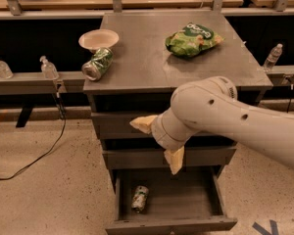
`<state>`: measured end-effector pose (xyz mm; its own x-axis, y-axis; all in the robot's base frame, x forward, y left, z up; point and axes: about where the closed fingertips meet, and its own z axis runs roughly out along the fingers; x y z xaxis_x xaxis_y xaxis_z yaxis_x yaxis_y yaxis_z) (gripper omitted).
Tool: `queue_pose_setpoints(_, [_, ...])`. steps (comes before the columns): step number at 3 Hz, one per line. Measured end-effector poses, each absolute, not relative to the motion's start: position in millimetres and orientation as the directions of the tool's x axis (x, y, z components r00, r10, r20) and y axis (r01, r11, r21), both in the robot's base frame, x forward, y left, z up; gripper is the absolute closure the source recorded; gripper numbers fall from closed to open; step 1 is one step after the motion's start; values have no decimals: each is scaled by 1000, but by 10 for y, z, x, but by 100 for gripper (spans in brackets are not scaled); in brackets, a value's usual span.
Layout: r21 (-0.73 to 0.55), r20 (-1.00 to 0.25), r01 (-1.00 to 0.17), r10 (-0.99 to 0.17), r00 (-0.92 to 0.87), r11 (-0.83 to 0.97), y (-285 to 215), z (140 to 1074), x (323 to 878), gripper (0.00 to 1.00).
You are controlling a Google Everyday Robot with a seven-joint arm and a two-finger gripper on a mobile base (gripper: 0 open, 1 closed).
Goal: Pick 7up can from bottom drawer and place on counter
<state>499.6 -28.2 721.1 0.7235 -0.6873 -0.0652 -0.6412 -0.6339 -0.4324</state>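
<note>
The 7up can [139,199] lies on its side in the left part of the open bottom drawer [186,202], whose front edge is near the bottom of the view. My gripper [156,146] hangs in front of the two upper drawers, above the can and a little to its right. Its two pale fingers are spread wide: one [143,124] points left, the other [175,160] points down toward the drawer. It holds nothing. The counter [142,58] is the cabinet's flat grey top behind my arm.
On the counter a dark green dented can [98,64] lies next to a white paper bowl [98,39] at the left, and a green chip bag [192,39] sits at the back right. Small bottles [48,68] stand on side ledges. A cable [36,158] runs over the floor.
</note>
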Motion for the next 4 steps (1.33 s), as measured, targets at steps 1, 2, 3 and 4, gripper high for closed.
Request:
queue_pose_setpoints(1, [-474,-45,-626,-692,720,-620,-239,7276,5095,0])
queue_pose_setpoints(2, [-405,-71,-605,-636,768,-685,-332,7036,5181,0])
queue_pose_setpoints(3, [-456,-192,-556,-534,824,-695,-290,6775,5361,0])
queue_pose_setpoints(4, [-492,-239,-532,-480,844,-689,-387,6538,5448,0])
